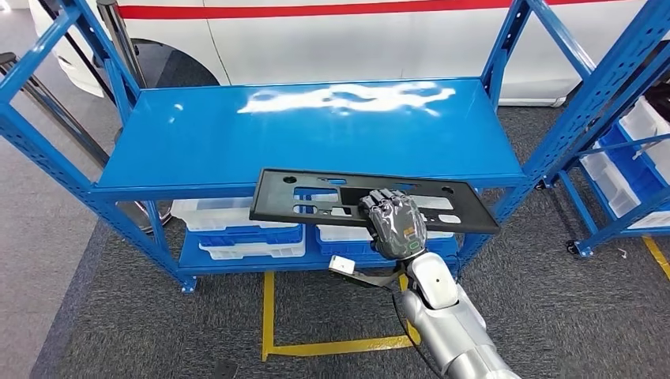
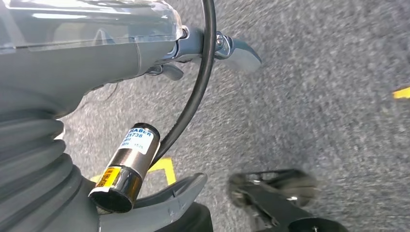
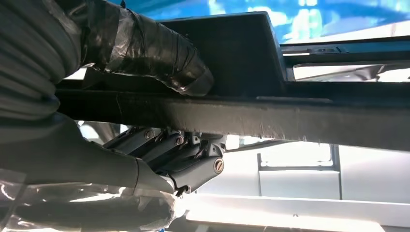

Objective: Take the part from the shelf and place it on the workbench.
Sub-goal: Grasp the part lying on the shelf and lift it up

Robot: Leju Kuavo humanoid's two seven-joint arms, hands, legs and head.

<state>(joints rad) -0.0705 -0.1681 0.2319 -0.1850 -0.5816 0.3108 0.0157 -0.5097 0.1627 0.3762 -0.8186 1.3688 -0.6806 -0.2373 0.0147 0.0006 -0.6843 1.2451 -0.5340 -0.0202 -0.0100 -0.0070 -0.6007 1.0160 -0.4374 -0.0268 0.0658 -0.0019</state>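
The part is a long flat black plate [image 1: 316, 197] with several cut-outs. It hangs at the front edge of the blue shelf [image 1: 237, 134], roughly level, sticking out past the shelf's front lip. My right hand [image 1: 393, 221] grips its near edge right of the middle. In the right wrist view the thumb [image 3: 145, 48] presses one face of the black plate [image 3: 270, 116] and the fingers [image 3: 164, 150] curl against the other face. My left hand [image 2: 145, 53] hangs over the grey carpet with nothing in it; how its fingers lie is unclear.
The blue shelf's top board is bare and glossy. White and blue bins [image 1: 245, 233] sit on the lower level. A second blue rack with white bins [image 1: 632, 166] stands at the right. Yellow tape [image 1: 316, 343] marks the grey carpet. A white vehicle body [image 1: 355, 39] stands behind.
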